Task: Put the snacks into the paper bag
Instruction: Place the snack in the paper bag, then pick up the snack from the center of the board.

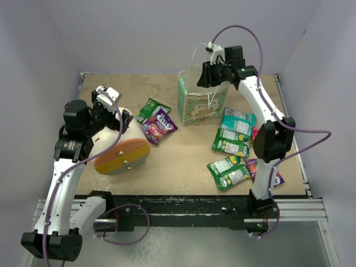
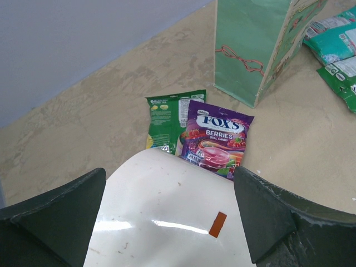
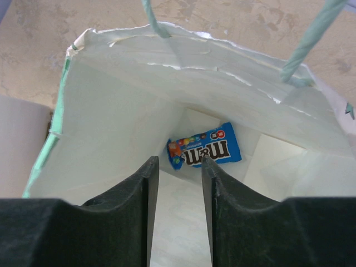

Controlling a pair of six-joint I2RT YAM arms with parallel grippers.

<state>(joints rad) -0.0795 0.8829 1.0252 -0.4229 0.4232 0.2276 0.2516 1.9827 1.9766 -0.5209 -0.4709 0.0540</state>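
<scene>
Wrist view alone shows us a blue packet (image 3: 204, 151) in the paper bag (image 3: 111, 111); right claw (image 3: 179, 162) and left claw (image 2: 169, 171) released.

Upright paper bag (image 1: 203, 103) (one blue packet (image 3: 206, 149) inside), green and purple snacks (image 1: 231, 146) flat around.

The table (image 1: 183, 167) is a tan board, scuffed and mottled. Toward its back the paper bag (image 1: 194, 107) stands upright, with its mint-green side and printed front in view. Just left of the bag lie a green packet (image 1: 149, 108) and a purple FOXS Berries packet (image 1: 159, 125), the purple one overlapping the green one's edge. Near the left front a large cream cone-shaped object (image 1: 108, 139) lies on its side, orange end toward the near edge. Right of the bag, teal packets (image 1: 239, 118) lie flat. Nearer the front are three green packets (image 1: 233, 177), and a second purple packet (image 1: 251, 163) is partly hidden.
</scene>
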